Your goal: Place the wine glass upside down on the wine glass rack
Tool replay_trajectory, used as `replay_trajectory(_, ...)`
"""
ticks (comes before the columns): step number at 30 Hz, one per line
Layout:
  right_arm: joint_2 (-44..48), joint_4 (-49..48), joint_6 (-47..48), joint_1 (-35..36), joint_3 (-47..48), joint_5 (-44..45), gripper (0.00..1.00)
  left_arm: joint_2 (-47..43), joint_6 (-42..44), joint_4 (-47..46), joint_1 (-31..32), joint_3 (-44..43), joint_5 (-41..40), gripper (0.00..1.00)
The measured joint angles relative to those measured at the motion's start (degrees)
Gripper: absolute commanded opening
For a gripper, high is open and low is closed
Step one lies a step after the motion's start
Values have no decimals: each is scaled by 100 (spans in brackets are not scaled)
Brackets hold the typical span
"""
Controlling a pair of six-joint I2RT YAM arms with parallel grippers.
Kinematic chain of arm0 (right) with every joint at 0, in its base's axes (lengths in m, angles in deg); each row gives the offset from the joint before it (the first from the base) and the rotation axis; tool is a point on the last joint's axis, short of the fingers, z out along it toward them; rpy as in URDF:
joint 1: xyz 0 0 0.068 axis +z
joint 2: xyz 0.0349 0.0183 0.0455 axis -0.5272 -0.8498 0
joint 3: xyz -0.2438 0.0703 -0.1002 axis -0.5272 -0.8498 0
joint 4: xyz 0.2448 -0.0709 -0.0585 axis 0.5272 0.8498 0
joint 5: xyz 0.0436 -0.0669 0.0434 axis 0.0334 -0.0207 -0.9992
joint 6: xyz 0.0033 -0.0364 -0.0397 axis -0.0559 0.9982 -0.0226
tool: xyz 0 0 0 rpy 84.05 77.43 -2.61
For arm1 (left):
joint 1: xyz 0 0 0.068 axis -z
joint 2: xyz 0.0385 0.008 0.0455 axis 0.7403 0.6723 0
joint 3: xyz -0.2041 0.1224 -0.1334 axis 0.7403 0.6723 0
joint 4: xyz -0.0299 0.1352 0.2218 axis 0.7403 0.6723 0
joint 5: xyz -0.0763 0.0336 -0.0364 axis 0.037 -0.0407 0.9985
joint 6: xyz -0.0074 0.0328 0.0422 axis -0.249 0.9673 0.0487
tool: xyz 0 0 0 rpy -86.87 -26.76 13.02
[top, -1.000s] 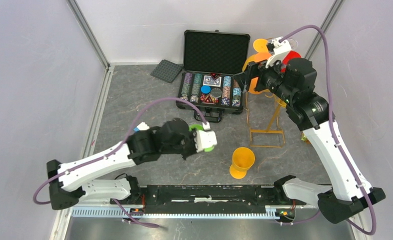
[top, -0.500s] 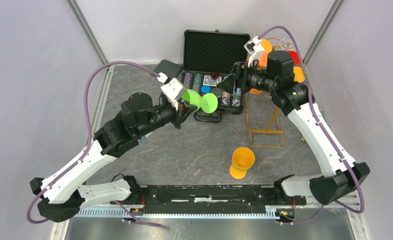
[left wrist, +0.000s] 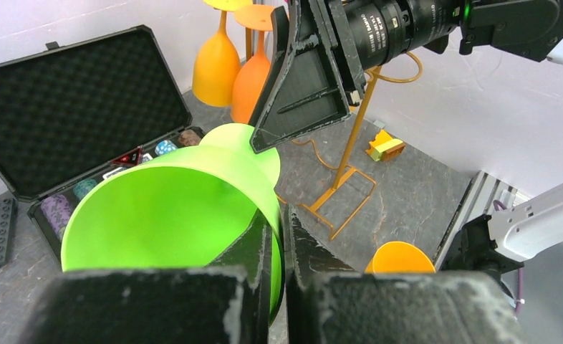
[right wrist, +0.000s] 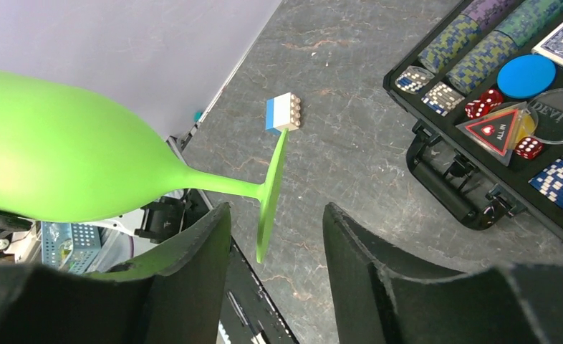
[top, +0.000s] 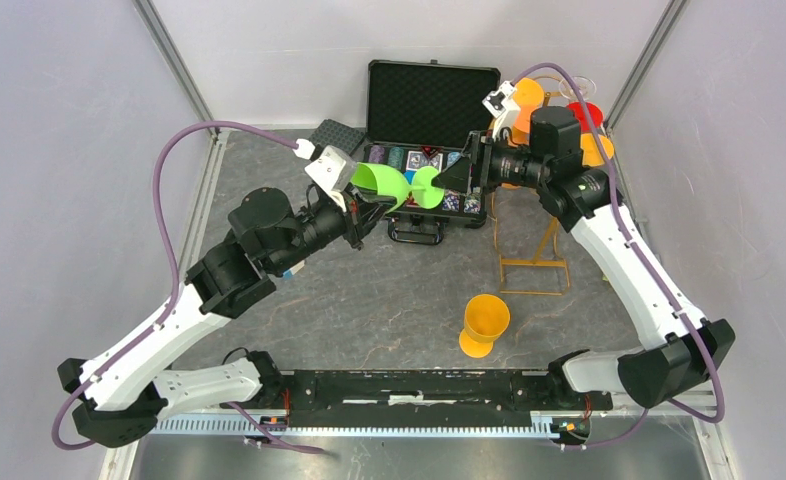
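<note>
Half done, I judge: left hand [left wrist: 278,223] pinches the wine glass [right wrist: 71,154] bowl, right hand [right wrist: 275,215] gapes round its foot; wine glass rack [top: 534,265] unreached.

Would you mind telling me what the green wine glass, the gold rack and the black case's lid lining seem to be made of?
Green wine glass: probably plastic, opaque and matte, with only soft highlights.
Rack: thin metal wire, gold-coloured with a slight sheen.
Lid lining: looks like black foam, dimpled all over.
</note>
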Motion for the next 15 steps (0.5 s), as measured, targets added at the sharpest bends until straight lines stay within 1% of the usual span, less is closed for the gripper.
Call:
replay_trajectory(2, -24, -4, -13, -9, -2, -48, 43, 0, -4, -125, 0, 48, -7, 2)
replay_trajectory(3, -39, -7, -13, -11, -2, -63, 36, 0, -4, -168, 0, 70, -9, 2)
replay_trajectory(4, -55, -13, -13, -11, -2, -85, 26, 0, -7, -229, 0, 98, -9, 2)
replay_trajectory(6, -96, -59, -20, -22, -2, -151, 7, 0, -7, -326, 0, 151, -9, 2)
replay_trajectory(7, -116, -98, -63, -26, -2, -212, 1, 2, -7, -361, 0, 164, -11, 2)
replay_trajectory(8, -140, -153, -92, -26, 2, -264, 0, 11, -7, -376, 0, 184, -13, 5)
replay_trajectory(10, -168, -173, -90, -37, 52, -245, 0, 11, -4, -413, 0, 232, -17, 20)
replay_trajectory(13, -181, -177, 35, -61, 236, -13, 0, 9, -33, -485, 0, 315, -76, 55)
replay_trajectory(14, -166, -192, 122, -68, 304, 120, 0, 4, -63, -494, 0, 345, -133, 64)
replay_trajectory(15, -133, -234, 214, -72, 354, 264, 0, 0, -94, -496, 0, 374, -177, 70)
